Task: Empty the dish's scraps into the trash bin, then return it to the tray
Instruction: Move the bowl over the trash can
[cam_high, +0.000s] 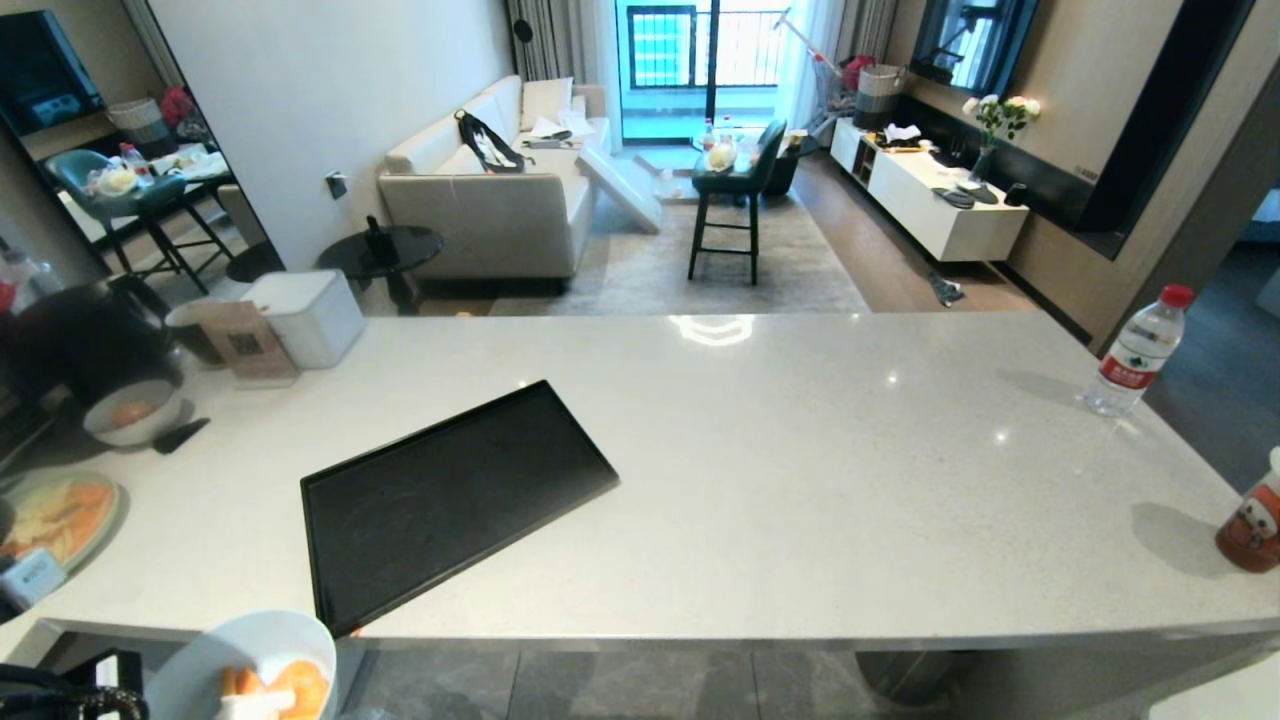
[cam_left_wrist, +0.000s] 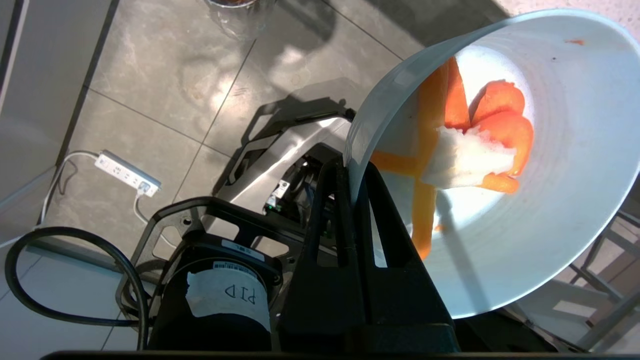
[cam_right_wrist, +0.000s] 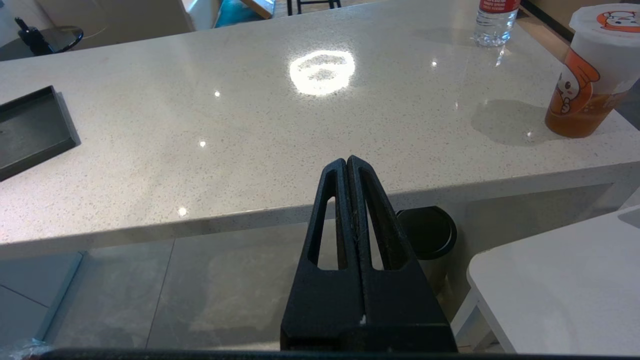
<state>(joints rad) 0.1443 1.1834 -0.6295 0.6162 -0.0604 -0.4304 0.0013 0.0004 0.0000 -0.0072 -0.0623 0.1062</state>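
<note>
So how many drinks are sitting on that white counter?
2. A water bottle with a red cap stands near the counter's far right corner; a cartoon-printed cup of amber drink stands at the right edge, nearer the robot. Others may be out of view.

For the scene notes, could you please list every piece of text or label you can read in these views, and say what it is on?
"PID": handwritten on a white tape label on the robot's black base, left wrist view, seen upside down.
Water bottle red label: print too small to read.
Drink cup: cartoon figure only, lid print unreadable.
Brown card on the counter: code pattern, not legible.
</note>
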